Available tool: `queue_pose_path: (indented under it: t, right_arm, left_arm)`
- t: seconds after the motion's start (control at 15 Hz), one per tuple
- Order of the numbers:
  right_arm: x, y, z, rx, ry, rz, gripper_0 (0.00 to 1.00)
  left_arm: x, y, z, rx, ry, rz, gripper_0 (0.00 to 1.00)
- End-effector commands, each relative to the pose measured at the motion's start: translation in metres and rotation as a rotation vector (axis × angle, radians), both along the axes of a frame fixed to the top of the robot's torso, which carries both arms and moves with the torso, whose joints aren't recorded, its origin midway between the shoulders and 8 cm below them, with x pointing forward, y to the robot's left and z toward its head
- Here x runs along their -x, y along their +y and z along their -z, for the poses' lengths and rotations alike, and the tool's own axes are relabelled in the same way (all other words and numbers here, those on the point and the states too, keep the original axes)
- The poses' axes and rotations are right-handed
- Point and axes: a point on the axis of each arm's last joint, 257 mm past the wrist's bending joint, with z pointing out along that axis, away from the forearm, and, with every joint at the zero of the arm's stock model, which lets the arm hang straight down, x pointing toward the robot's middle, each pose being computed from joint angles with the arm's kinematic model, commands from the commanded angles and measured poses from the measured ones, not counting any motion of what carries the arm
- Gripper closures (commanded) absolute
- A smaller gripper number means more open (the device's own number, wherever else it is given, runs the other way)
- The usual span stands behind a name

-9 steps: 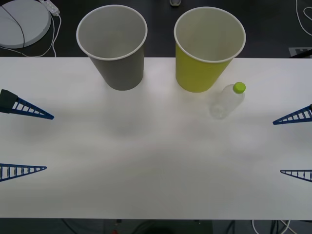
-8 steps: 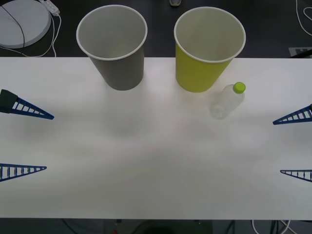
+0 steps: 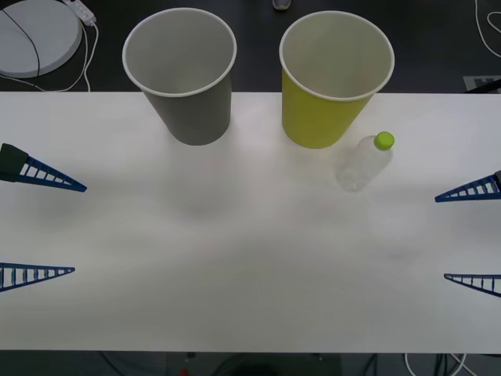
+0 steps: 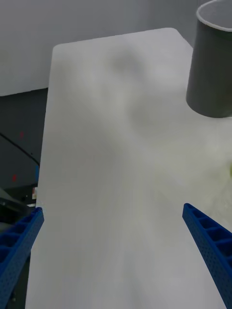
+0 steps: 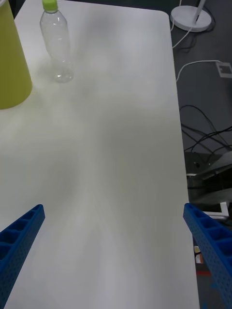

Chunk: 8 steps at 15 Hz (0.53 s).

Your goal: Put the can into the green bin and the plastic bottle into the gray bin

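While both grippers are hanging spread wide, left gripper (image 3: 39, 227) at nine o'clock and right gripper (image 3: 470, 235) at three, I'm seeing the plastic bottle (image 3: 365, 162) standing at two o'clock on the table (image 3: 250, 266). It's sitting just beside the green bin (image 3: 329, 86), with the gray bin (image 3: 184, 78) at eleven o'clock.

left gripper (image 3: 39, 227) fingers spread wide, right gripper (image 3: 470, 235) likewise
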Motion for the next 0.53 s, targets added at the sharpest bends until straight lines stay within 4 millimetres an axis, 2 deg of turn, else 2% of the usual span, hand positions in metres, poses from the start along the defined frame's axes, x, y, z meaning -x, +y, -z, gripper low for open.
queue_pose_path:
  t: [0.07,0.27,0.53]
  right_arm:
    - [-0.002,0.0,0.0,-0.019,-0.004,0.013,0.0]
    - [-0.008,-0.004,0.004,-0.048,-0.01,0.051,0.0]
    - [-0.019,-0.021,0.016,-0.072,-0.016,0.162,0.0]
  left_arm:
    - [0.0,0.0,0.0,0.0,0.0,0.0,0.0]
    - [0.0,0.0,0.0,0.0,0.0,0.0,0.0]
    - [0.0,0.0,0.0,0.0,0.0,0.0,0.0]
